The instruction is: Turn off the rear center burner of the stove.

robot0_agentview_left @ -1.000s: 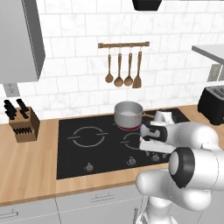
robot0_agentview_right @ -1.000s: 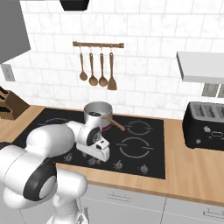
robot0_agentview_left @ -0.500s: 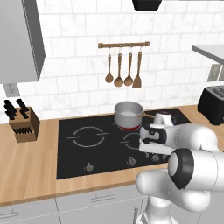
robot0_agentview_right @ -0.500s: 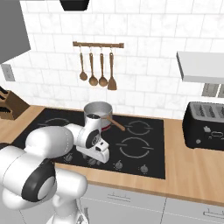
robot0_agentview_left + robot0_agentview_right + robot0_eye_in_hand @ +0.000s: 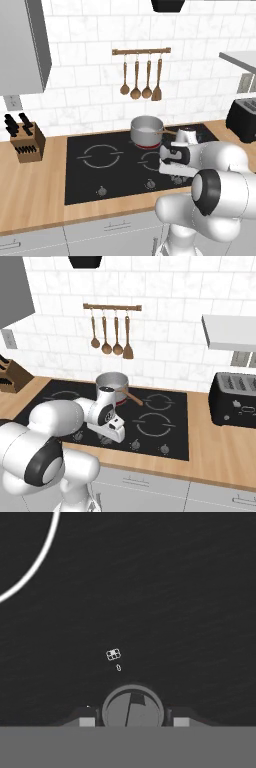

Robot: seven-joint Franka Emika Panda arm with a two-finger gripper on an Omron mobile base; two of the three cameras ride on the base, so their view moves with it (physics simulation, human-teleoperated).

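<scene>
Steel saucepan [image 5: 146, 131] sits on the rear center burner [image 5: 148, 145], red glow at its base, on the stove [image 5: 95, 170] set in the wooden table [image 5: 30, 190]. Tool [image 5: 133, 721] hangs low over the front knob row, straddling a silver knob [image 5: 132, 708]; fingertips flank it, grasp cannot be told. Burner lies behind the tool. Since 0.5 s ago the hand has dropped slightly toward the knobs.

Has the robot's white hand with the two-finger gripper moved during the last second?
Yes. The gripper has come down toward the silver knob, lower against the steel saucepan.
</scene>
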